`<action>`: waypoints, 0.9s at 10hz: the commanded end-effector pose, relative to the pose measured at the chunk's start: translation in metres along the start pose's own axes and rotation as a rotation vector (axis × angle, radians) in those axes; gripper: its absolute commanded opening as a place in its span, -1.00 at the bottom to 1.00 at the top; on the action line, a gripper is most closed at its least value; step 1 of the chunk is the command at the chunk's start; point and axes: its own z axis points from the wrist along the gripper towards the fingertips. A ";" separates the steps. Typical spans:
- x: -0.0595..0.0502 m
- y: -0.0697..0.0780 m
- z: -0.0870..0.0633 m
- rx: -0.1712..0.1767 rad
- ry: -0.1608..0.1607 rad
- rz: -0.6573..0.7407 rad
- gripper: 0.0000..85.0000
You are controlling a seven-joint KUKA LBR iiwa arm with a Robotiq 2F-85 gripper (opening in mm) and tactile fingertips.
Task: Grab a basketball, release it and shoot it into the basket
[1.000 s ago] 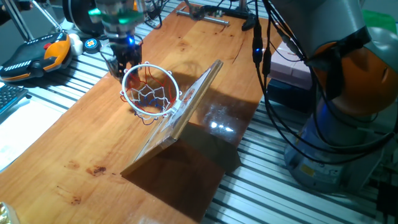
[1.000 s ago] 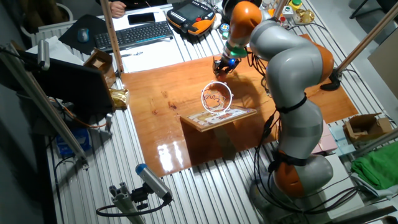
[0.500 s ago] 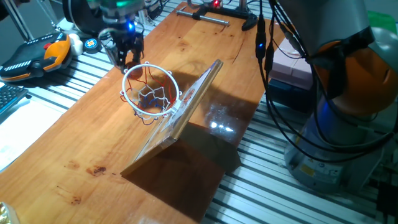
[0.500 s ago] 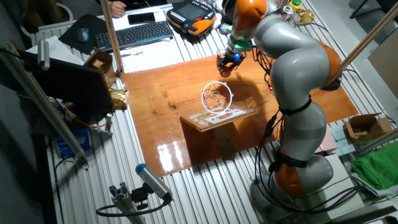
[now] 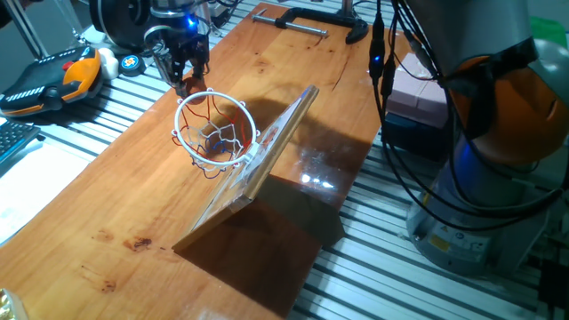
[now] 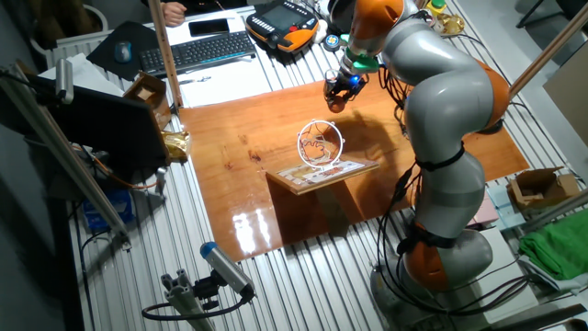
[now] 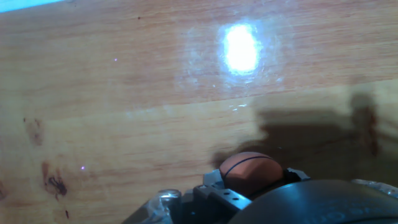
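Note:
My gripper (image 5: 183,78) is shut on the basketball (image 7: 250,173), a small orange ball with dark seams, and holds it above the wooden table. In the hand view the ball sits between the fingers at the bottom edge. The basket (image 5: 213,126), a white wire rim with a red-and-white net, is fixed to a tilted clear backboard (image 5: 271,147). The gripper hangs just behind the rim's far edge, slightly higher than it. In the other fixed view the gripper (image 6: 335,96) is up-right of the basket (image 6: 320,144).
An orange-and-black gadget (image 5: 53,78) lies on the slatted bench to the left and also shows in the other fixed view (image 6: 285,22). A metal clamp (image 5: 302,18) sits at the table's far end. A keyboard (image 6: 197,51) and cables lie around.
The gripper has risen from the table with the ball in it and moved a little away from the hoop. The hoop and backboard have not moved.

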 end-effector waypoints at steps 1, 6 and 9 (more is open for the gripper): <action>-0.001 0.000 0.001 0.004 -0.003 -0.003 -0.98; -0.001 0.000 0.001 0.054 -0.015 -0.021 -0.98; -0.001 0.000 0.001 0.135 -0.053 -0.067 -0.98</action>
